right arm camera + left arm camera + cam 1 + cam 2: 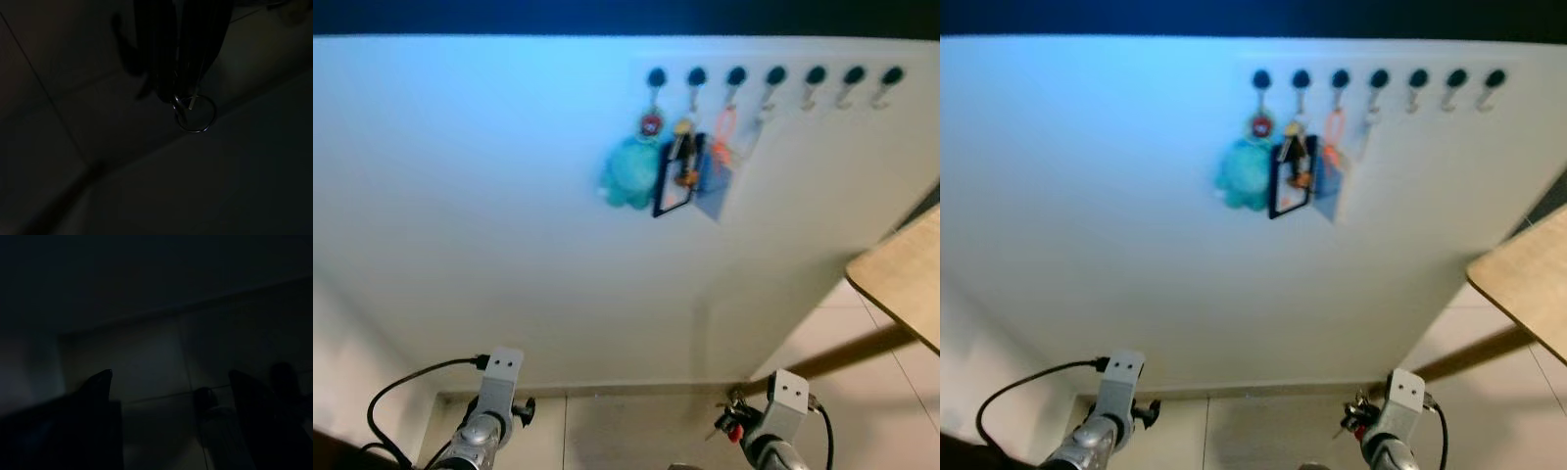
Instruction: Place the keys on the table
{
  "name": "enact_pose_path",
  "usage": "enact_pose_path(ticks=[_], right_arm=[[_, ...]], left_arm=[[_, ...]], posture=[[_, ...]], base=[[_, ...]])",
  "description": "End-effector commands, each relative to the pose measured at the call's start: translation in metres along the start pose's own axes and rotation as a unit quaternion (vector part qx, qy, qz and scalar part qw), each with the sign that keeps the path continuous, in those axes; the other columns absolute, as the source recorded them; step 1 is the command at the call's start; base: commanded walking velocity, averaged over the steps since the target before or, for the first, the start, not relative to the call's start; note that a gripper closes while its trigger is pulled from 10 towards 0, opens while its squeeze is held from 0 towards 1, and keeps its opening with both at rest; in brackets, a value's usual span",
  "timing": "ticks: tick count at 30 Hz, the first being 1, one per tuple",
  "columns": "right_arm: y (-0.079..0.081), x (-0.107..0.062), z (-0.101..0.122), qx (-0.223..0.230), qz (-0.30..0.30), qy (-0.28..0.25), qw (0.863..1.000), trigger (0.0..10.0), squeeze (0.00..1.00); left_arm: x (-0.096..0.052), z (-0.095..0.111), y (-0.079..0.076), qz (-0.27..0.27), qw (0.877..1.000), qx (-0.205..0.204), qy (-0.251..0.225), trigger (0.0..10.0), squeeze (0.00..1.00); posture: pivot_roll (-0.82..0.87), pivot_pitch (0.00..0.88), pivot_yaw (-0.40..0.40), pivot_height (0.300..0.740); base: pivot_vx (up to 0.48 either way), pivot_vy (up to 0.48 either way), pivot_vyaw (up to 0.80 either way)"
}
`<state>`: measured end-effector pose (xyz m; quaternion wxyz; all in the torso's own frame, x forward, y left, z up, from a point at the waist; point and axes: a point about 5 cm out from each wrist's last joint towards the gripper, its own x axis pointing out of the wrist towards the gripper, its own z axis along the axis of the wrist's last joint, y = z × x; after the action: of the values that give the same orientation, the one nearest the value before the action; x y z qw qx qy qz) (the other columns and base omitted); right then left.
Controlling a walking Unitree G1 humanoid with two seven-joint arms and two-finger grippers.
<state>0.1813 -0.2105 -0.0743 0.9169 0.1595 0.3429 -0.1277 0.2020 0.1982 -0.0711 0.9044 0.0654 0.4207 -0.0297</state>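
Low beside the robot, the right gripper (178, 98) pinches the keys (194, 113) by their ring with fingers closed; carried toward the wooden table (901, 279), that thin hold could let them slip. The left gripper (171, 382) hangs spread, holding nothing.

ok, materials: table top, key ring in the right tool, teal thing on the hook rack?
Table: looks like light wood or wood-look laminate, matte, faint grain.
Key ring pinched in the right tool: metal, thin and glinting in the dark.
Teal thing hanging from the hook rack: probably plush fabric, with a soft, fuzzy outline; blur leaves it open.
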Motion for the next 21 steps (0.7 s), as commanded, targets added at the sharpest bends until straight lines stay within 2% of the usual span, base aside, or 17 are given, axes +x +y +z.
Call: enact_pose_path(ticks=[1,21], right_arm=[[-0.0046,-0.0017,-0.0019,0.003,-0.008,-0.001,1.000,10.0,0.00],[-0.0024,-0.0015,-0.0012,-0.005,0.001,-0.005,1.000,10.0,0.00]], left_arm=[[0.0005,0.0018,-0.0020,-0.003,1.000,0.002,-0.005,10.0,0.00],[0.0004,0.0064,-0.0003,0.002,0.999,-0.035,-0.029,10.0,0.00]], posture=[[0.03,0.037,0.004,0.740],[0.02,0.058,0.001,0.740]], base=[[0.000,0.000,-0.80],[0.000,0.000,-0.80]])
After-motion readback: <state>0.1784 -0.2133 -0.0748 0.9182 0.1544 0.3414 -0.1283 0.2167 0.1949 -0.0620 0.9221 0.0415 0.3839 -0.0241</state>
